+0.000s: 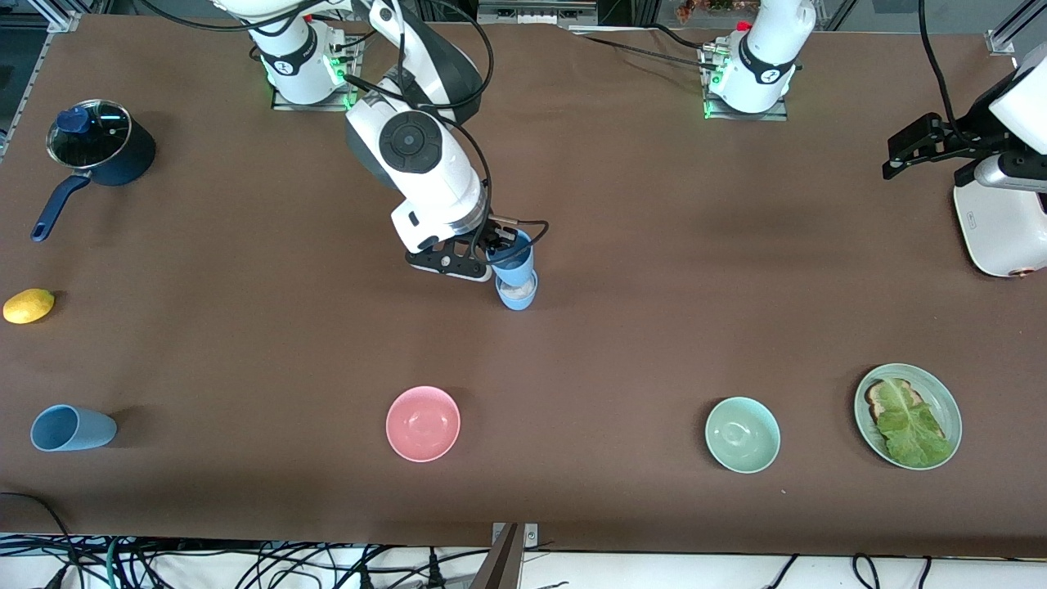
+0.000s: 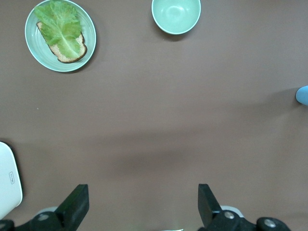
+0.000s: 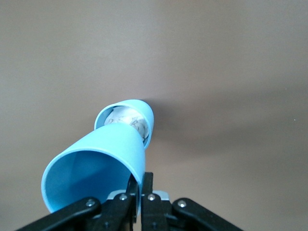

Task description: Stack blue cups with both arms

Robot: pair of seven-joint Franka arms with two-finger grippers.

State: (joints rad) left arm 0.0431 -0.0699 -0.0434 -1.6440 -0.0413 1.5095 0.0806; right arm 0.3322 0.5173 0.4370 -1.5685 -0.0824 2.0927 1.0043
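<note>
My right gripper (image 1: 501, 249) is shut on the rim of a blue cup (image 1: 514, 260), pinching the wall between its fingers (image 3: 161, 185). The cup (image 3: 96, 173) hangs tilted, its base just over the mouth of a second blue cup (image 1: 518, 294) that stands upright mid-table. That lower cup (image 3: 126, 120) has something white inside. A third blue cup (image 1: 72, 428) lies on its side near the front edge at the right arm's end. My left gripper (image 1: 904, 155) is open and empty (image 2: 143, 192), up over the left arm's end of the table, waiting.
A navy lidded pot (image 1: 102, 143) and a lemon (image 1: 29, 305) lie at the right arm's end. A pink bowl (image 1: 423, 423), a green bowl (image 1: 742, 434) and a plate (image 1: 945, 401) with toast and lettuce sit along the front. A white appliance (image 1: 998, 229) stands under the left arm.
</note>
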